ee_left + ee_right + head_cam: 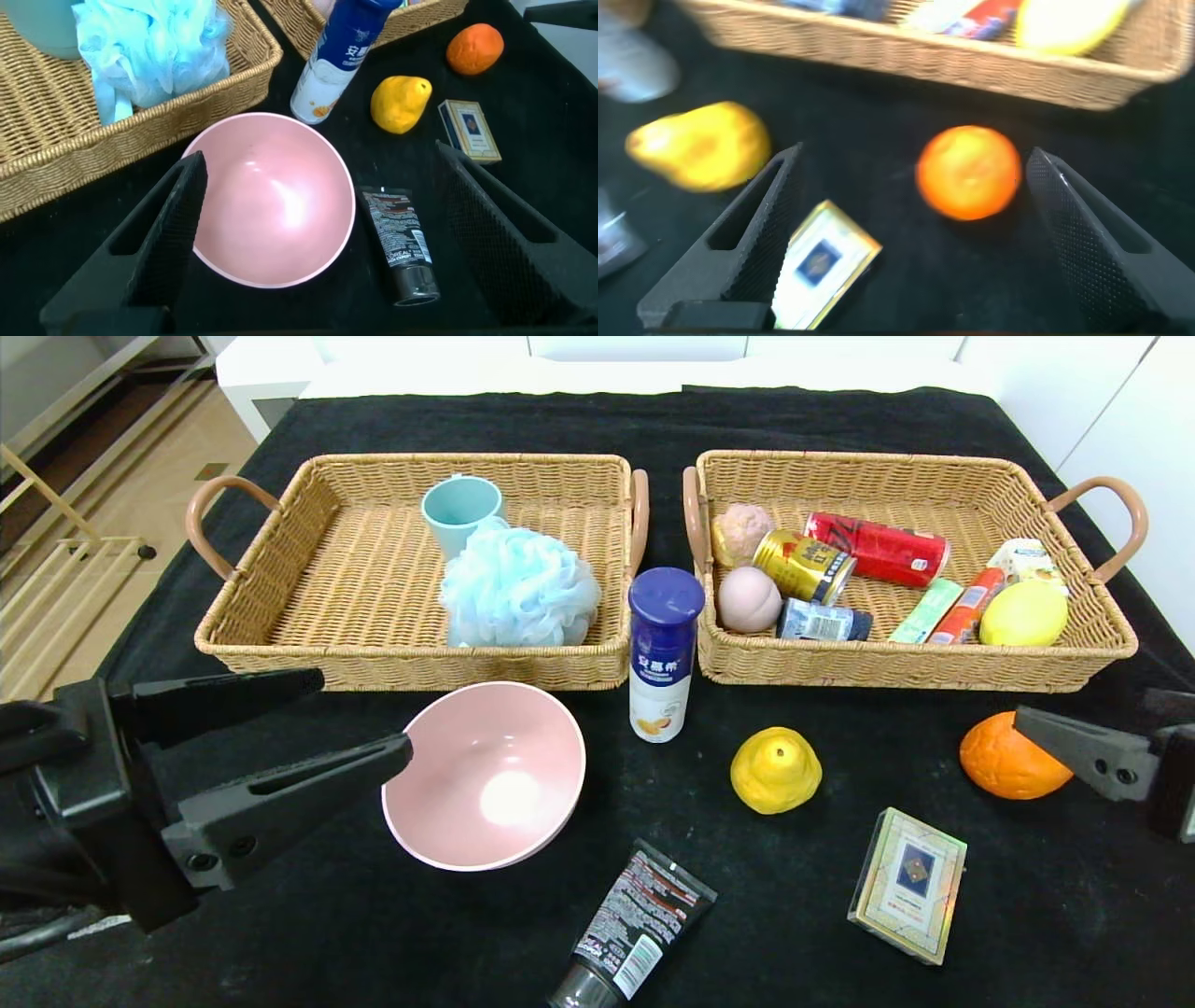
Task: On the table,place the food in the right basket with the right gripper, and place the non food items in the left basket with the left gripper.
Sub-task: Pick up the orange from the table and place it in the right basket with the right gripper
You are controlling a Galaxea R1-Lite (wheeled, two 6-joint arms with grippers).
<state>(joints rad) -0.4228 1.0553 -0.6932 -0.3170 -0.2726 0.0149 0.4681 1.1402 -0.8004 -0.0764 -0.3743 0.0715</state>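
Right gripper hangs with jaws spread wide over the orange near the table's right edge; lowering squarely astride it should help. Left gripper, likewise released, frames the pink bowl.

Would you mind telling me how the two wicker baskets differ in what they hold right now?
The left basket holds two things, a pale blue cup and a blue bath pouf, leaving much bare weave; the right basket is crowded with cans, packets and round fruit-like items. The left basket's contents are non-food; the right basket's look like food and drink. Both are tan rectangular trays with loop handles, side by side on the black table.
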